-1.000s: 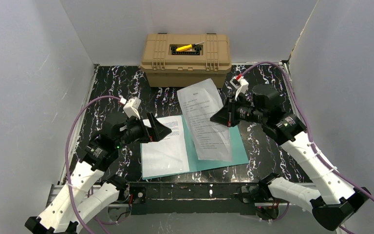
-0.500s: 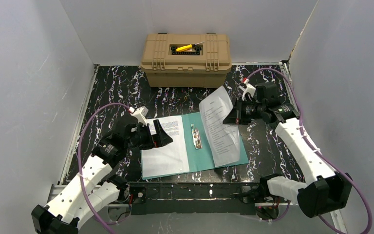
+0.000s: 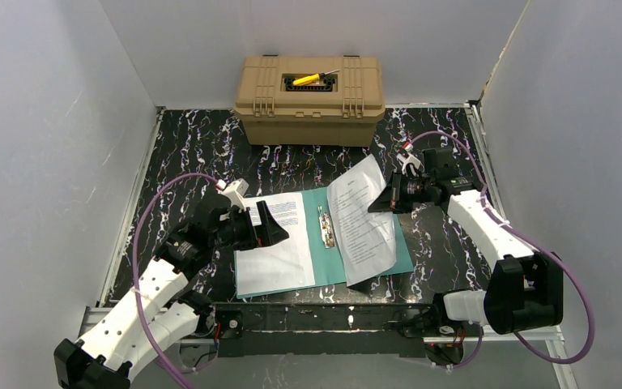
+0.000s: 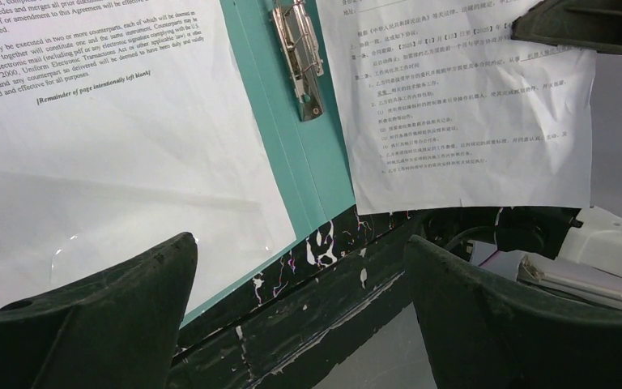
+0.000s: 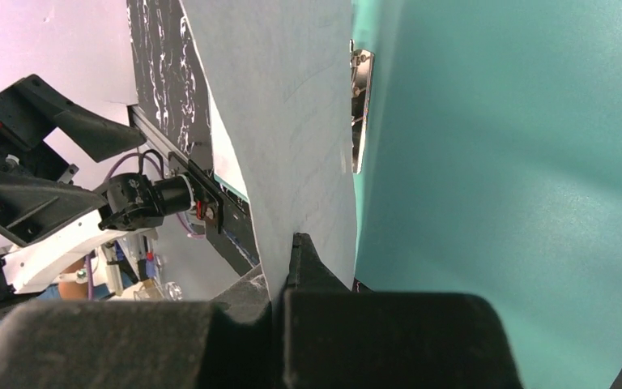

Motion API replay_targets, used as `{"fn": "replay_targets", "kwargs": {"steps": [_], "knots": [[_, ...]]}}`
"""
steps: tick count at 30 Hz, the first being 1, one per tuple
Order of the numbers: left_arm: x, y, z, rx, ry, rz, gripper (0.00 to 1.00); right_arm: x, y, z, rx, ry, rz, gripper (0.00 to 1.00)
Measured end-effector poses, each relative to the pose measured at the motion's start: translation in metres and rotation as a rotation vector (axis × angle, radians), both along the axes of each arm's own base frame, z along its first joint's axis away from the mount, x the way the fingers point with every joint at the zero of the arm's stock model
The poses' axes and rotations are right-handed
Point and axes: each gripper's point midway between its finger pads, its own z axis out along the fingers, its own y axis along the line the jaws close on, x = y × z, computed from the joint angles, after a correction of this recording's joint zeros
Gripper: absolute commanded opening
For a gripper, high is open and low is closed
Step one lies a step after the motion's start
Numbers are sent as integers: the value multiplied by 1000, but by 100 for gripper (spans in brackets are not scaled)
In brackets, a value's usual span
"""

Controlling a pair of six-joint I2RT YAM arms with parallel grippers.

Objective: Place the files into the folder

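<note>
Right of centre, the right gripper (image 3: pixel 377 203) pinches a printed sheet (image 3: pixel 362 223) tilted over the teal folder (image 3: pixel 328 263); left gripper (image 3: pixel 274 227), jaws wide, hovers above the second sheet (image 3: pixel 271 263).

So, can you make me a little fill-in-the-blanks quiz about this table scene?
The right gripper is shut on a white printed paper sheet above the open folder, which is coloured ___.
The left gripper has its jaws ___.
Another white printed sheet lies flat on the folder's ___ leaf.
The tool atop the tan plastic case is ___.
Missing: teal, open, left, yellow.
</note>
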Motion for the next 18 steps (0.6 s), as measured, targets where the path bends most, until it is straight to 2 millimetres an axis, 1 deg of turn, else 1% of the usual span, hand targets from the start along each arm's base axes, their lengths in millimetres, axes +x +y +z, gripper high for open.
{"fn": "replay_targets", "kwargs": {"steps": [9,18], "knots": [[0,-2,1,-10,-11,-14,98,11,2,-15,22,35,-19,1],[-2,-3,2,-15,-13,-25,98,21,8,-13,59,27,-25,1]]}}
